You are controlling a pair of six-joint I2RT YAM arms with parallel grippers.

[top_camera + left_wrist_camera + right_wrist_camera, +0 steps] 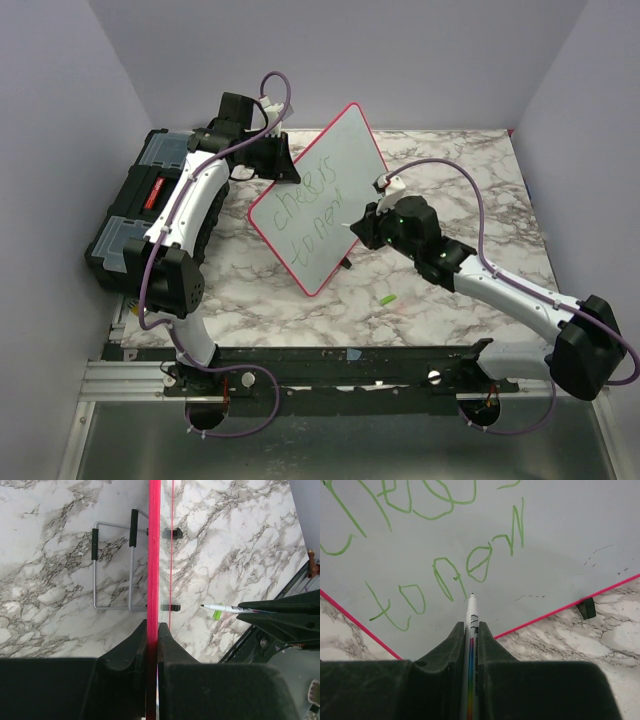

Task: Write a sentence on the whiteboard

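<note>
Holding: left gripper (pixel 283 160) has its jaws pressed onto the upper left edge of the whiteboard (pixel 320 200). In the left wrist view the fingers (pixel 135 640) pinch the red-pink rim (pixel 154 555), seen edge-on.

Board position: standing tilted on the marble table (pixel 470 180), centre of the workspace, writing face towards the right arm. One corner is low near the table, the opposite corner high at the back. Black clip feet (pixel 587 608) sit on the lower edge.

Right gripper (pixel 362 222): jaws closed around a marker (pixel 471 625), held along the finger line, tip pointing at the board.

Tip position: just below the word "new". The left wrist view shows the marker tip (pixel 201 605) with a small gap to the board face.

The sentence (pixel 315 195): green handwriting, legible as "cheers" on one line and "to new" (pixel 445 575) on the next.

Other items:
- Small green cap (pixel 386 299) lying on the table near the right arm.
- Wire stand (pixel 112 565) with black sleeves standing open behind the board.
- Black toolbox (pixel 140 210) at the left edge of the table, beside the left arm.
</note>
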